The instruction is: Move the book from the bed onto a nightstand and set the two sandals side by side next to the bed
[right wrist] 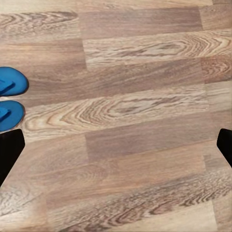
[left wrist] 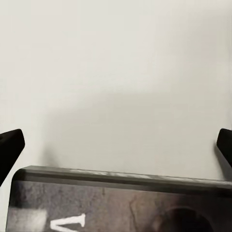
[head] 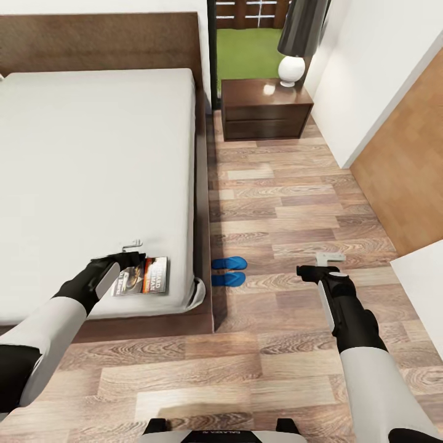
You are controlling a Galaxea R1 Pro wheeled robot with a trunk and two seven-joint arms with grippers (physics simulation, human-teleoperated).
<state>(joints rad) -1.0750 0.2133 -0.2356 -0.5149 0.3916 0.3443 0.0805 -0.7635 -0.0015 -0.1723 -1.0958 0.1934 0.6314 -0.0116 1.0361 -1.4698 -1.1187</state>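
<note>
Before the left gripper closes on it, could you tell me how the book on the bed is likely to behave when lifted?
The book looks like a thin paperback, so it is probably light and may flex or sag if pinched at one edge. It lies flat on the soft mattress, which may yield beneath the left gripper. Its glossy-looking cover might slip.

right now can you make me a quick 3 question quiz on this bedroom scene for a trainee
1. True or false: the book lies on the nightstand.
2. Where are the two sandals? A) on the bed B) on the floor beside the bed C) under the lamp
3. Fill in: the left gripper hovers over the ____.

Key
1. False: it lies on the bed, near the corner.
2. B: side by side on the floor.
3. book
</note>
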